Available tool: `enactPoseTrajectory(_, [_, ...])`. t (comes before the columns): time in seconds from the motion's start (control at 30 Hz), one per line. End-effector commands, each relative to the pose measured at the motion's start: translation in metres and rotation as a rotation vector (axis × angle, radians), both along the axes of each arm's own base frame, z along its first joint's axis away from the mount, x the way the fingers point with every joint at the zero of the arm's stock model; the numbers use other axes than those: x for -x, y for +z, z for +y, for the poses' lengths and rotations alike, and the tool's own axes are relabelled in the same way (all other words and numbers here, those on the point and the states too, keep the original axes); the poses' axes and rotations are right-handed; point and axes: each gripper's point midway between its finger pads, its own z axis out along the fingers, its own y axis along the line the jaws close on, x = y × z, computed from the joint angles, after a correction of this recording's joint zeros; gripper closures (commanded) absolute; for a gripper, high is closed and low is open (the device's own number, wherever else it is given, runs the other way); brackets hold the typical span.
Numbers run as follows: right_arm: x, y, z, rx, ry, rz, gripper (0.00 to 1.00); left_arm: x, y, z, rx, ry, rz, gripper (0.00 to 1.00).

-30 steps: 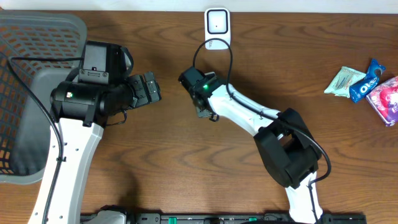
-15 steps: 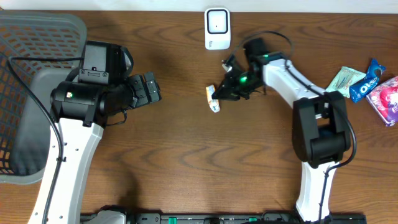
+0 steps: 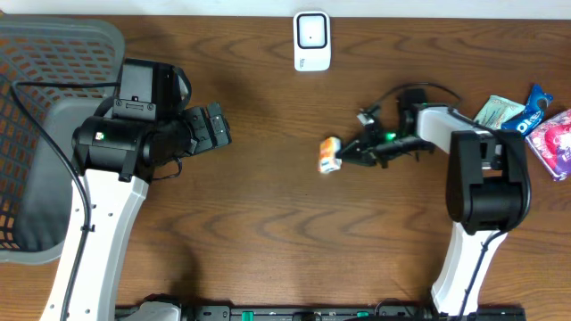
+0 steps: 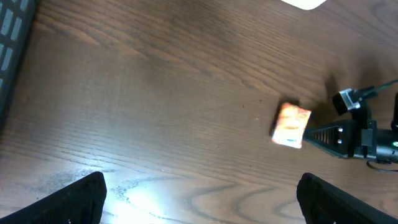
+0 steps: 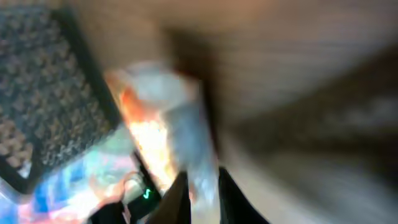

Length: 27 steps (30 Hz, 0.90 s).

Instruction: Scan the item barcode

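one orange packet (image 3: 330,154) at right gripper (image 3: 343,156) tip.

Top-down overhead, close wrists, shared packet (image 3: 330,154)

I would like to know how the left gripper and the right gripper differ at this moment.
The left gripper is wide open and empty; the right gripper pinches a small orange packet. The left hangs near the basket, the right nearer the snack packets. Both are clear of the scanner.
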Motion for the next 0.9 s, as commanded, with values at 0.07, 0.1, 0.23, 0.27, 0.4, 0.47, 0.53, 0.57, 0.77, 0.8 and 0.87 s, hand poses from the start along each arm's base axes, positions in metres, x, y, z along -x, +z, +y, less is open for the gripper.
enactPoseTrajectory(0.07, [-0.001, -0.016, -0.060, 0.288, -0.049, 0.039, 0.76, -0.001, 0.002, 0.003, -0.014, -0.003, -0.008, 0.02])
enactPoseTrajectory(0.1, [-0.003, -0.009, -0.066, 0.320, -0.054, 0.029, 0.73, -0.001, 0.002, 0.003, -0.014, -0.002, -0.008, 0.02])
enactPoseTrajectory(0.23, [-0.009, 0.020, -0.066, 0.340, -0.048, -0.042, 0.60, -0.001, 0.002, 0.003, -0.014, -0.003, -0.008, 0.02])
enactPoseTrajectory(0.27, [-0.010, 0.025, -0.063, 0.340, -0.045, -0.057, 0.57, -0.001, 0.002, 0.003, -0.014, -0.003, -0.008, 0.02])
enactPoseTrajectory(0.4, [-0.009, 0.030, -0.045, 0.336, -0.002, -0.095, 0.50, -0.001, 0.002, 0.003, -0.014, -0.003, -0.008, 0.02])
enactPoseTrajectory(0.47, [-0.009, 0.028, -0.036, 0.334, 0.019, -0.111, 0.50, -0.001, 0.002, 0.003, -0.014, -0.002, -0.008, 0.02])
enactPoseTrajectory(0.53, [-0.010, 0.026, -0.025, 0.333, 0.020, -0.116, 0.50, -0.001, 0.002, 0.003, -0.014, -0.003, -0.008, 0.02])
enactPoseTrajectory(0.57, [-0.011, 0.024, -0.018, 0.332, 0.016, -0.117, 0.50, -0.001, 0.002, 0.003, -0.014, -0.003, -0.008, 0.02])
enactPoseTrajectory(0.77, [-0.017, 0.017, -0.002, 0.335, -0.015, -0.120, 0.53, -0.001, 0.002, 0.003, -0.014, -0.002, -0.008, 0.02])
enactPoseTrajectory(0.8, [-0.018, 0.016, 0.000, 0.335, -0.016, -0.122, 0.54, -0.001, 0.002, 0.003, -0.014, -0.003, -0.008, 0.02])
enactPoseTrajectory(0.87, [-0.019, 0.012, 0.005, 0.336, -0.021, -0.116, 0.54, -0.001, 0.002, 0.003, -0.014, -0.003, -0.008, 0.02])
